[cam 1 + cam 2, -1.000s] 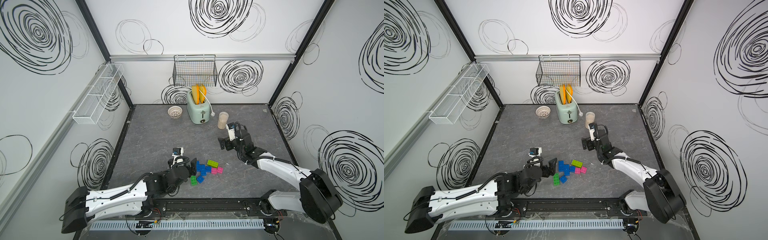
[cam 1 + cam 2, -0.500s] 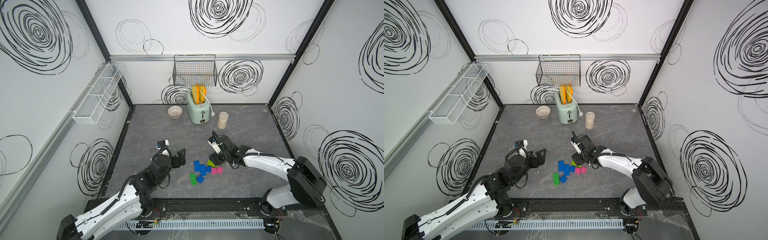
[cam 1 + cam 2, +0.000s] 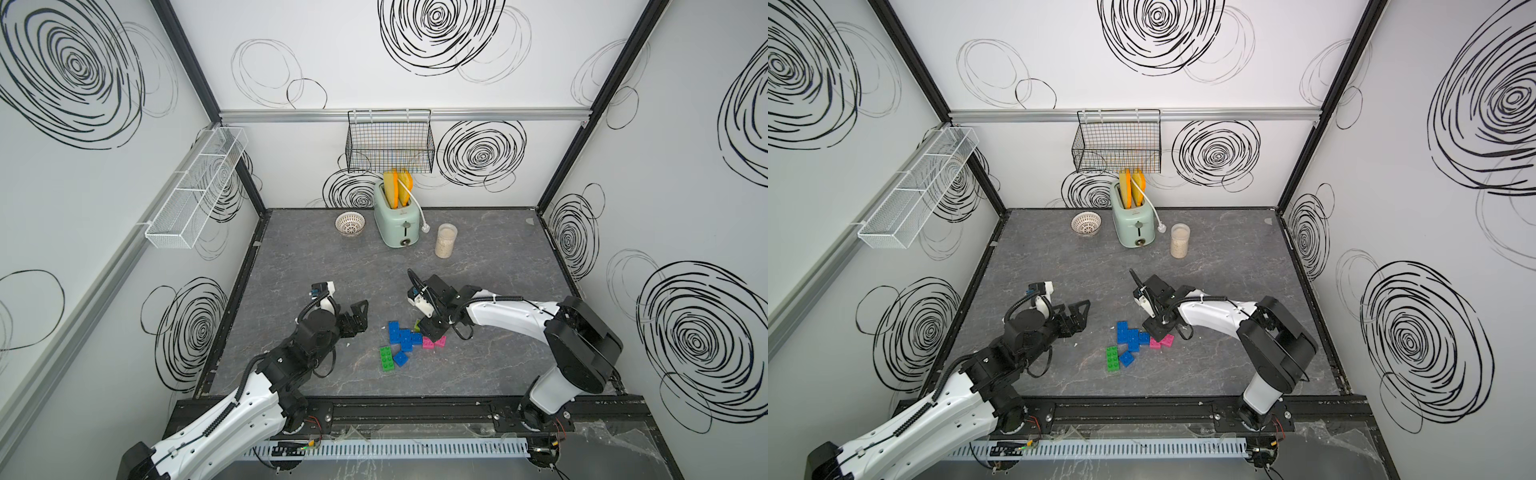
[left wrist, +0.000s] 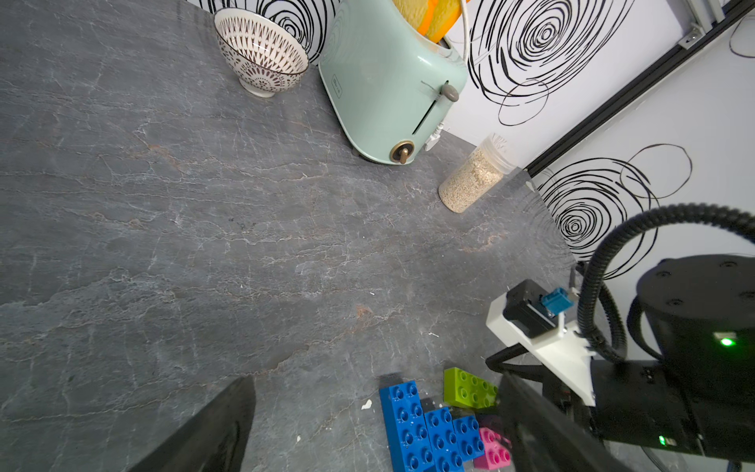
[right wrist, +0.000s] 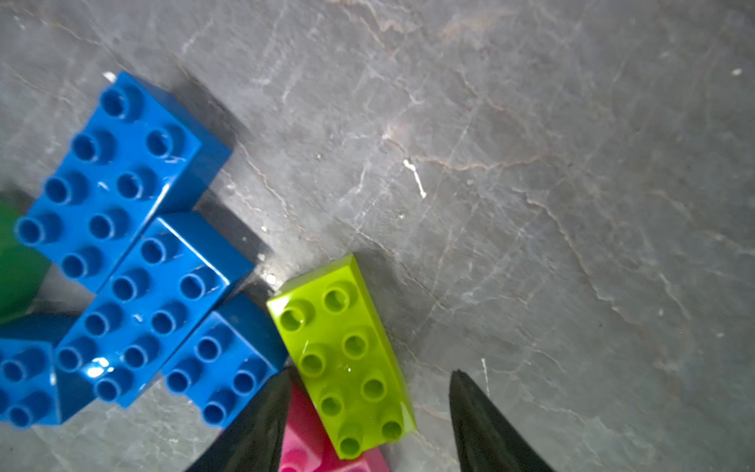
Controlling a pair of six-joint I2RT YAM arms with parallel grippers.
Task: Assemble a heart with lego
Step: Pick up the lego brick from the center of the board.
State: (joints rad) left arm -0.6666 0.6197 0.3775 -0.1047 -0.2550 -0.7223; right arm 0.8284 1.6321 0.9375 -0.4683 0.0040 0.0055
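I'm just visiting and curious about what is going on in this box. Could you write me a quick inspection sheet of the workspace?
Surface: grey marbled tabletop, a few pale specks.
Job's things: blue bricks, green brick, lime brick and pink bricks lie grouped, studs up.
Clutter: mint toaster holding yellow slices, patterned bowl, filled jar, all near the back wall.
Grippers: left gripper open, empty, beside the bricks; right gripper open, fingers either side of the lime brick, gap visible on one side.
Cables: toaster's white cord hangs down its side; black hoses loop at both wrists.
Surroundings: black wire basket and white mesh shelf on swirl-painted walls.
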